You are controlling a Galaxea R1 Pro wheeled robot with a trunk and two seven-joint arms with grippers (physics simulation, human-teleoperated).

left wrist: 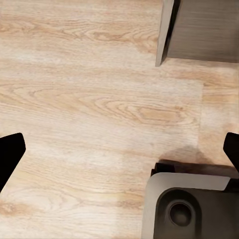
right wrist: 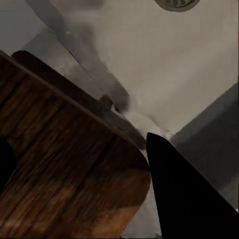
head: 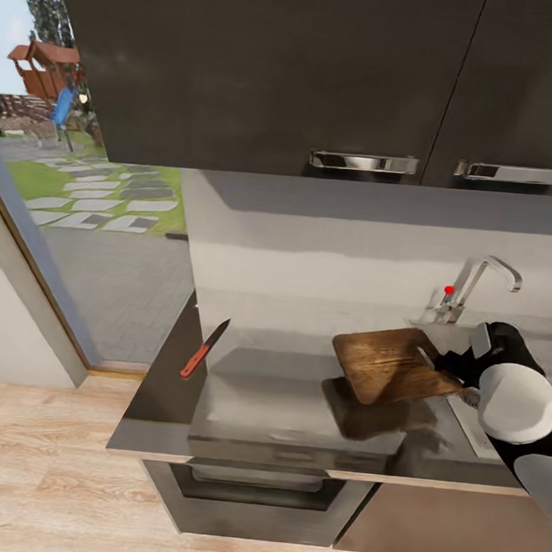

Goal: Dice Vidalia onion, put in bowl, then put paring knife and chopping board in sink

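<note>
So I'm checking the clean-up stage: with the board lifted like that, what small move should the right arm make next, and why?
Probably carry the chopping board a little further toward the tap and lower it into the sink. The right gripper holds its edge, it hangs tilted above the countertop, and the drain lies just beyond. The paring knife waits.

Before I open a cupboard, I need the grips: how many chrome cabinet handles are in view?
2: one chrome handle on the wide black upper cabinet, another on the cabinet right of it, above the tap. Others may lie outside the picture.
</note>
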